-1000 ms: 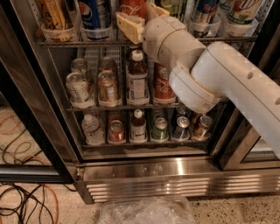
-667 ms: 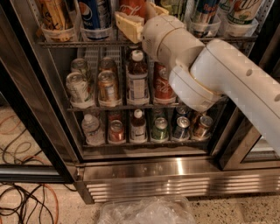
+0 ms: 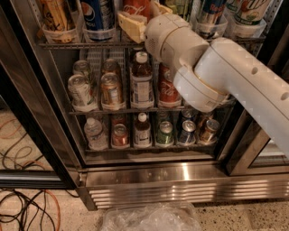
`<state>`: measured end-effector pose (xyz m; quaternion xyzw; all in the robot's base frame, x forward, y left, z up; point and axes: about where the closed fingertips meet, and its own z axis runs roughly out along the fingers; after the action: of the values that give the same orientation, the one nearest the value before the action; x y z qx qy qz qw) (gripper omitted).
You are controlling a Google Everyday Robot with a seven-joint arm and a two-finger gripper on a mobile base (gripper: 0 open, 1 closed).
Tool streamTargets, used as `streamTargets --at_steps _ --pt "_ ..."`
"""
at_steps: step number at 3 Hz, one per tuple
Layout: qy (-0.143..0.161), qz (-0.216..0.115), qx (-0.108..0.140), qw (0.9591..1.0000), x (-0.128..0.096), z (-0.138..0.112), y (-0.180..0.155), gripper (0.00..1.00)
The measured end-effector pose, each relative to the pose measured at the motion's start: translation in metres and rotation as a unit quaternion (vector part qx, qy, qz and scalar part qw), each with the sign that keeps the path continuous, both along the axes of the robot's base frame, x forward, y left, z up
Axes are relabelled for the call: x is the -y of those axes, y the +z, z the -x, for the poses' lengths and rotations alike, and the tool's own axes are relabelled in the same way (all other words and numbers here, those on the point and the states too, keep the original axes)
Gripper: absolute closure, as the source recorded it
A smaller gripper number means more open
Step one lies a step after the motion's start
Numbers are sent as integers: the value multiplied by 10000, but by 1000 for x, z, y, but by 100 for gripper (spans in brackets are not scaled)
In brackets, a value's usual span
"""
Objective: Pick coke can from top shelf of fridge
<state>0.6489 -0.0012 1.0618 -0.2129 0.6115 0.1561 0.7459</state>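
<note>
The red coke can [image 3: 135, 6] stands on the top shelf [image 3: 67, 45] of the fridge [image 3: 180, 187], at the top edge of the camera view; only its lower part shows. My gripper [image 3: 143, 14] is at the can, its cream parts on either side of it, at the end of my white arm [image 3: 235, 76], which reaches in from the right. A blue Pepsi can [image 3: 97, 13] stands just left of the coke can, with an orange-brown can [image 3: 56, 13] further left.
More cans stand at the top right [image 3: 212, 13]. The lower wire racks hold cans and bottles [image 3: 141, 83]. Dark door frames [image 3: 31, 122] flank the opening. Cables [image 3: 27, 212] lie on the floor at left, and clear plastic [image 3: 151, 219] at the bottom.
</note>
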Motion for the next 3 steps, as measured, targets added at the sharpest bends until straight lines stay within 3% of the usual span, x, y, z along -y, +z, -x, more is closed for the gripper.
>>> streamTargets --at_steps 2,3 --pt "8 18 -32 10000 -2 -2 1 36" --pt "8 18 -32 10000 -2 -2 1 55"
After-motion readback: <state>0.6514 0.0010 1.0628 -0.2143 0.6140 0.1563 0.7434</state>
